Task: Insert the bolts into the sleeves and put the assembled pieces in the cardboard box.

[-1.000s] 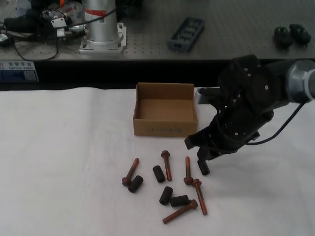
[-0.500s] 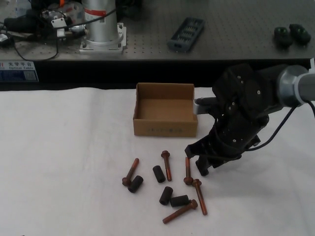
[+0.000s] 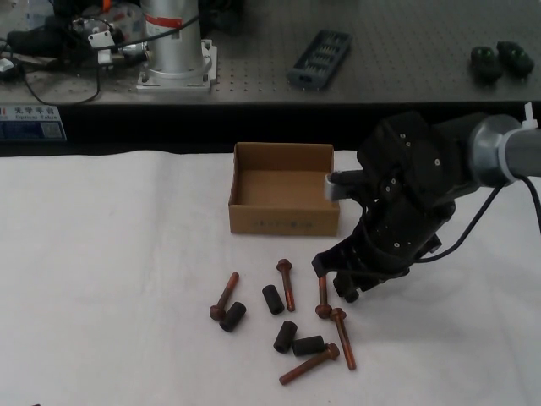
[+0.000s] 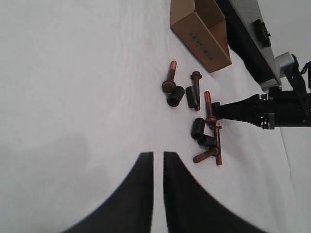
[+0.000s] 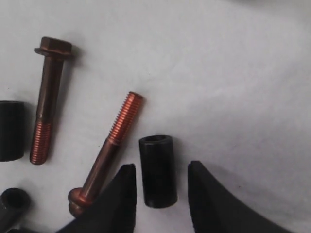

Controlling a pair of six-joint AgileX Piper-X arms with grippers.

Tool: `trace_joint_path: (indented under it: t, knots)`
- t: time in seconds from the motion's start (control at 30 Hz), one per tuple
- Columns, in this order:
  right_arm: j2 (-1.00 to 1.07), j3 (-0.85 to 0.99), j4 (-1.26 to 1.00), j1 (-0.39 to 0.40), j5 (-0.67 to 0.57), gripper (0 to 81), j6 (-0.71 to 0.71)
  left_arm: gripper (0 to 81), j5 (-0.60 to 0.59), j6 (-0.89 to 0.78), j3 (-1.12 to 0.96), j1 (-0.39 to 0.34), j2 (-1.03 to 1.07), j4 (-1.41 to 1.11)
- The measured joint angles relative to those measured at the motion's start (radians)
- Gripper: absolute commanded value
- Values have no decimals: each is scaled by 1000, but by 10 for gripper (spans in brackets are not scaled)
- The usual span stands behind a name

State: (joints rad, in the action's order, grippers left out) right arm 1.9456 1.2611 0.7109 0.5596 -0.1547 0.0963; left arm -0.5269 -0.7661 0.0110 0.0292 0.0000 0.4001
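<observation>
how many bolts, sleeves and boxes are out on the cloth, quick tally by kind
bolts: 5
sleeves: 5, counting the one between the right gripper fingers
cardboard box: 1
total: 11

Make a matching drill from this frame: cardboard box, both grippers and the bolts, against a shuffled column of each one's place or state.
Things
1. cardboard box
2. right gripper
3. left gripper
4. bolts

Place or state
A. copper-coloured, lying loose on the cloth
B. above bare cloth, apart from the parts
C. jaws open, a black sleeve between them
D. empty, at the back of the cloth

Pairs: 1-D, 2-C, 3-B, 4-A
</observation>
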Motion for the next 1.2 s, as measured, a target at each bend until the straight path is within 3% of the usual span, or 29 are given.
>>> trace_joint_path:
  t: [0.47,0.8,1.13,1.2]
  knots:
    - [33,6,-3,0,-8,270,-45,63,37,0,0,0,0,0]
    - [34,7,-3,0,-6,13,-105,63,45,0,0,0,0,0]
    - [-3,21,133,0,-47,25,-111,64,45,41,0,0,0,0]
    - [-26,9,143,0,-47,25,-111,96,41,49,0,0,0,0]
